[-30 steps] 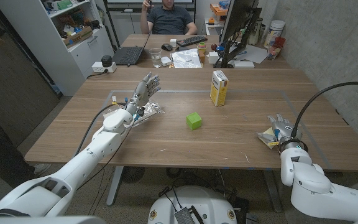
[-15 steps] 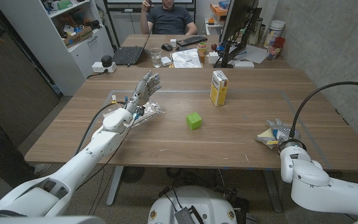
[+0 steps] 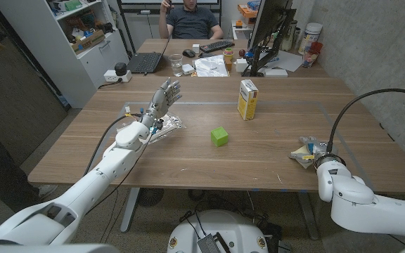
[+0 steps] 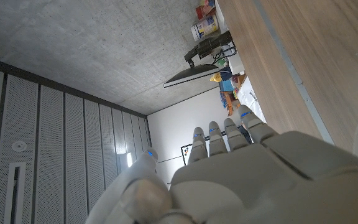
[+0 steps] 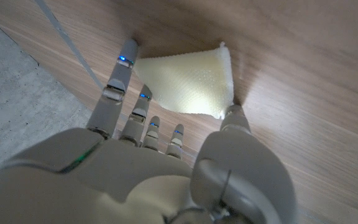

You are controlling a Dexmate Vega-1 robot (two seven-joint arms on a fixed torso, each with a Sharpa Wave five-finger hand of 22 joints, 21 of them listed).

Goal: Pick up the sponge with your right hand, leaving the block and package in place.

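A pale yellow sponge point(image 3: 301, 156) point(image 5: 188, 81) lies on the table near its right front edge. My right hand point(image 3: 316, 150) point(image 5: 166, 149) is down over it. In the right wrist view a fingertip point(image 5: 126, 57) touches one edge and the thumb point(image 5: 234, 118) touches the opposite corner, pinching the sponge between them. A green block point(image 3: 220, 135) sits mid-table. A yellow carton point(image 3: 247, 99) stands upright behind it. A crinkled silver package point(image 3: 169, 126) lies at the left. My left hand point(image 3: 162, 100) point(image 4: 229, 180) is raised above that package, fingers straight and apart, holding nothing.
The table's front edge point(image 3: 287, 188) runs close to my right hand. A second desk point(image 3: 209, 67) behind holds a laptop, keyboard, monitor and cups, and a person sits beyond it. White shelves point(image 3: 55, 49) stand at the back left.
My right hand has dropped lower onto the sponge and its fingers have curled in around it. The left arm, block, carton and package have not moved.
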